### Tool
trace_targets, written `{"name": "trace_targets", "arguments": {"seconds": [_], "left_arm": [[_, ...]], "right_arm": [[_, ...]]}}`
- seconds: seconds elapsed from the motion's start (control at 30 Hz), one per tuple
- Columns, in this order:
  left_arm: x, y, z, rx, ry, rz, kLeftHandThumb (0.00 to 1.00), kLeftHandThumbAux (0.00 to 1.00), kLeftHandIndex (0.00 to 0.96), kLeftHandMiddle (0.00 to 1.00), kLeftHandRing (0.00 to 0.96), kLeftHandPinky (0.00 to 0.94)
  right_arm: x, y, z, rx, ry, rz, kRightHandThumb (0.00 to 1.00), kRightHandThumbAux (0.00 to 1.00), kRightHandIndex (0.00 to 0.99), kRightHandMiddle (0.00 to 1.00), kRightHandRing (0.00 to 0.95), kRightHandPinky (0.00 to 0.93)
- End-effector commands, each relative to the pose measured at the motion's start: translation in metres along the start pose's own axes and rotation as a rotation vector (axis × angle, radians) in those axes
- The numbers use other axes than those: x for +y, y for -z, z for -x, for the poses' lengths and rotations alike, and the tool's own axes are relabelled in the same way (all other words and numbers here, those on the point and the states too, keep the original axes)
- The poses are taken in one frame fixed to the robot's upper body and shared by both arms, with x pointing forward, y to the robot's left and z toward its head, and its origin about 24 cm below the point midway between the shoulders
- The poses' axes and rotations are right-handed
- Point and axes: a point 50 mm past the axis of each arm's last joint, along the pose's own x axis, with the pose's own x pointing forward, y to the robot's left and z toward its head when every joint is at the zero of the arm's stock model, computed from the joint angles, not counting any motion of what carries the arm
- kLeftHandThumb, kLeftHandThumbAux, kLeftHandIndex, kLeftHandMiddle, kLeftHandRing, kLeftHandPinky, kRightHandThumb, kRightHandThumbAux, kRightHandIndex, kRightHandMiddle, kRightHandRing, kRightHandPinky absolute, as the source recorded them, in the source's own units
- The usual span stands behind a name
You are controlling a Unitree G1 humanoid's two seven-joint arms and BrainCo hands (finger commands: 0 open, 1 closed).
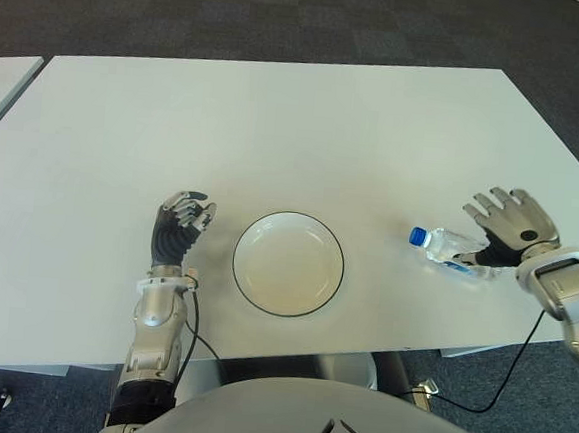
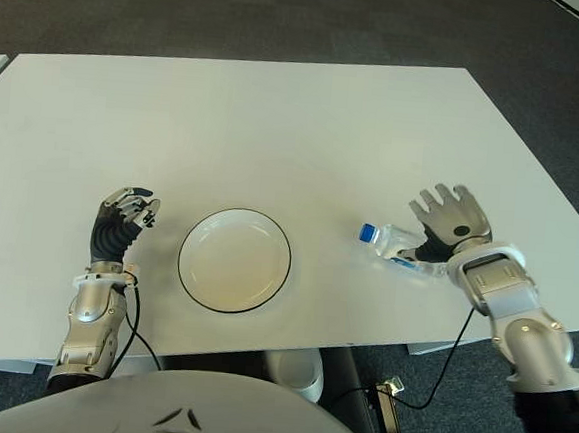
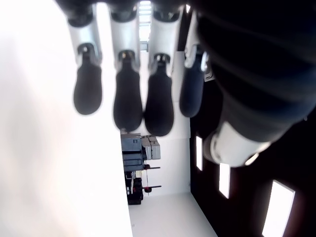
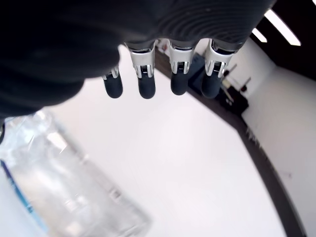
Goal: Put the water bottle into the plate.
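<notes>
One clear plastic water bottle [image 1: 450, 251] lies on its side at the right of the frame, blue cap pointing toward the centre, a blue-printed label around its crinkled, see-through body. Its far end is tucked under the palm of the right hand [image 1: 509, 226], whose four fingers [image 4: 146, 85] are stretched out straight and spread above the table [image 1: 306, 128], not wrapped around the bottle (the wrist camera shows dark rubbery tips on silver metal segments, with the bottle's ribbed wall just below the palm). Whether the thumb touches the plastic cannot be told.

Well apart from the bottle, at lower centre, sits the plate [image 1: 253, 294]: round, shallow, glossy white, edged by a thin dark rim line, nothing in it. Just left of the plate shows the left hand [image 1: 180, 226], black ribbed palm and silver wrist, its fingers [image 3: 128, 101] loosely curled side by side and holding nothing.

The table is a smooth, matte white rectangle; beyond its far edge runs dark carpet [image 1: 285, 16] in a checked weave
</notes>
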Motion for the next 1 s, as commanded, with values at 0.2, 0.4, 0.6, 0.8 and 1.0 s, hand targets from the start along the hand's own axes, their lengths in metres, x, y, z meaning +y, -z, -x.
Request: {"name": "trace_targets", "arguments": {"seconds": [0.2,0.4,0.6,0.8,1.0], "left_arm": [[0.004,0.001,0.001,0.033,-0.040,0.016,0.708,0.713,0.433,0.669,0.656,0.633],[0.003,-0.004,0.003,0.018,-0.052,0.020,0.708,0.712,0.433,0.655,0.640,0.614],[0.003,-0.005,0.003,0.029,-0.056,0.032,0.708,0.712,0.433,0.654,0.637,0.621],[0.003,-0.006,0.004,0.034,-0.063,0.030,0.708,0.712,0.433,0.654,0.637,0.614],[0.003,-0.006,0.004,0.032,-0.070,0.024,0.708,0.712,0.433,0.647,0.633,0.606]], "right_arm": [[-0.001,-0.007,-0.001,0.017,-0.011,-0.038,0.581,0.211,0.000,0.000,0.000,0.000],[-0.003,-0.013,0.002,0.005,0.005,0.060,0.563,0.207,0.000,0.000,0.000,0.000],[-0.005,-0.020,0.004,-0.040,0.002,0.207,0.539,0.219,0.000,0.000,0.000,0.000],[0.010,-0.035,-0.002,-0.101,-0.029,0.350,0.510,0.293,0.000,0.000,0.000,0.000],[0.017,-0.042,-0.007,-0.145,-0.054,0.431,0.476,0.395,0.000,0.000,0.000,0.000]]}}
